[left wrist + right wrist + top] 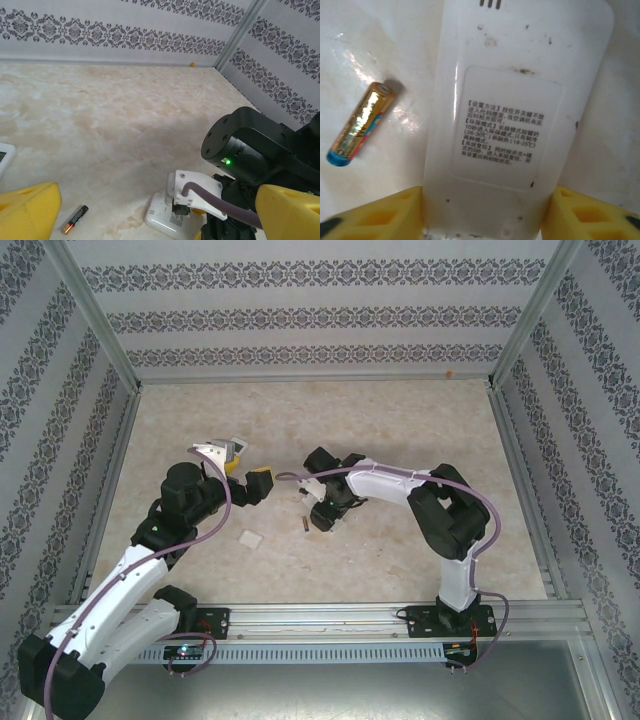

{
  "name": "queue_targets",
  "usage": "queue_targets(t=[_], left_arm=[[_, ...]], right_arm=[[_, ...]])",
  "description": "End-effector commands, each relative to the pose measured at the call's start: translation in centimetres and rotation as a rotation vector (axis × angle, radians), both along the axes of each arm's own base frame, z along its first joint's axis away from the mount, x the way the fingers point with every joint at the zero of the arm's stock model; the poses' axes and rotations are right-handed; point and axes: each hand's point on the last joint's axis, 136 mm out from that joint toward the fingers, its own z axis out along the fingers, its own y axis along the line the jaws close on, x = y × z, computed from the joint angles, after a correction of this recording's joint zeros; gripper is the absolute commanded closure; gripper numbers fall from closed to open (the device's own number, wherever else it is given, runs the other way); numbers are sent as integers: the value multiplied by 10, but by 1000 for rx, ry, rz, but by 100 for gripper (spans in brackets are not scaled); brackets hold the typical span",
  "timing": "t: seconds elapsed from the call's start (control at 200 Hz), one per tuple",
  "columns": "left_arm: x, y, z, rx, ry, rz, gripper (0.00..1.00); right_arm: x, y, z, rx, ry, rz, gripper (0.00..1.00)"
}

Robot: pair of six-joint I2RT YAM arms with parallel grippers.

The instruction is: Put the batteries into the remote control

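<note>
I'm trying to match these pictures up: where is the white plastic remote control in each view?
Right wrist: white flat plastic remote control at centre, label side up, between the right end effector fingers.
Left wrist: bottom centre.
Top external: near picture centre, mostly hidden under that end effector.
Shared landmark: the right end effector, clamped on it.

Lab enclosure: wallpapered walls (320,315), aluminium frame (101,330).

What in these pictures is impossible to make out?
- Battery slot of the remote: right wrist view, below the bottom edge.
- Grip of the right gripper: same view, fingertips cut off below.
- White object: left wrist view, cut off at the left edge.
- Small white piece: top view, too small to identify.
</note>
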Motion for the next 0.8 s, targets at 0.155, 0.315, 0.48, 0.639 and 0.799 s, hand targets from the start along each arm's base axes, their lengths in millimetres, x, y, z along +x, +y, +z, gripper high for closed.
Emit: queue_targets(t=[0.155,0.315,0.48,0.639,0.799], left_arm=[[-6,3,-8,94,-83,-22,0],[-15,-4,-8,69,-132,-78,0],[-16,-8,-10,61,-137,-97,0],[-15,-9,-6,50,-163,-100,0],[-13,-6,-6,52,-161,-78,0]], right_arm=[[4,-35,20,-93,-126,332,56],[-5,-68,18,-154,-101,538,56],[-17,-77,13,-165,-25,691,54],[-16,-69,0,-174,-39,851,47],[12,-64,-1,-248,-189,871,37]])
